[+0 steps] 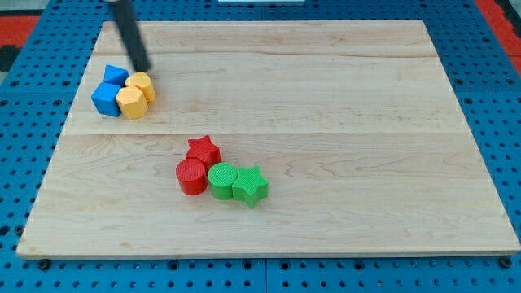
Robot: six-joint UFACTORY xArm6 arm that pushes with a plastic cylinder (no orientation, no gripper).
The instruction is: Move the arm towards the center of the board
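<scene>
My tip (pixel 145 70) is at the upper left of the wooden board (pixel 326 98), touching or just above a yellow block (pixel 142 85). That block sits in a tight cluster with a yellow hexagon block (pixel 131 102), a blue cube (pixel 105 98) and a smaller blue block (pixel 116 75). Near the board's middle, lower down, lie a red star (pixel 203 150), a red cylinder (pixel 192 176), a green cylinder (pixel 221 181) and a green star (pixel 251 185), all touching one another. The rod rises from the tip toward the view's top left.
The board lies on a blue pegboard surface (pixel 488 81). A red strip (pixel 501 12) shows at the view's top right corner.
</scene>
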